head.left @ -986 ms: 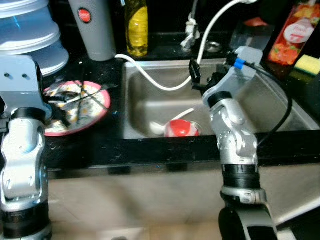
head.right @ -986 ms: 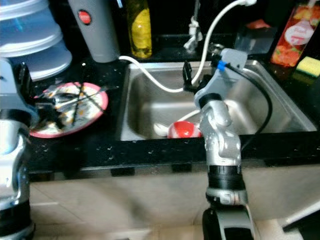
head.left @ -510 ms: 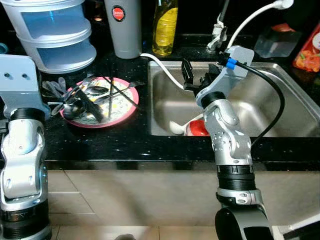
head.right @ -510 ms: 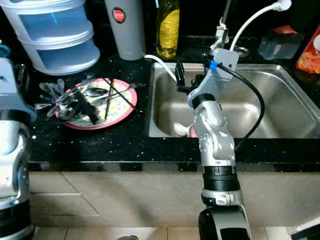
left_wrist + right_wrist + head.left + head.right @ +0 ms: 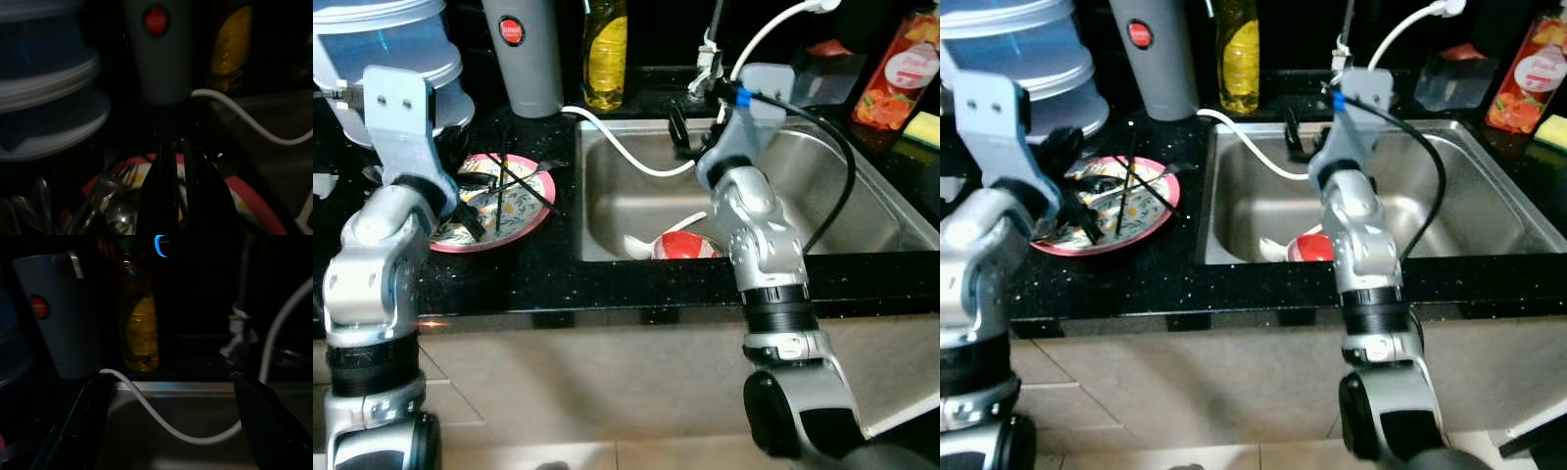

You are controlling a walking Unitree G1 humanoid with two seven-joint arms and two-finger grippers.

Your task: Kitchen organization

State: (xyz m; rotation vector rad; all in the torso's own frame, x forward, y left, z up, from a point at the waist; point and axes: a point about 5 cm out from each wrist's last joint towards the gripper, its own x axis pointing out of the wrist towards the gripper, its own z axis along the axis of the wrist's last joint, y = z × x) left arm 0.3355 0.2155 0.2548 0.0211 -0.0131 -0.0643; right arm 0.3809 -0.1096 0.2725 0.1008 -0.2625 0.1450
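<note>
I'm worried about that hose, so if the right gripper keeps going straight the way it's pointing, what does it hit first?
Probably the yellow soap bottle: it stands between the open fingers of the right gripper. The white hose sags lower, across the steel sink. Depth is unclear in the dark wrist view.

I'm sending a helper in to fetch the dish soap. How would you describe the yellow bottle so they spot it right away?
Start at the steel sink set in the black counter. Behind its back left corner, against the dark wall, stands the yellow bottle, next to a grey tumbler. It is the see-through bottle of yellow liquid; the tumbler is solid grey with a red dot.
</note>
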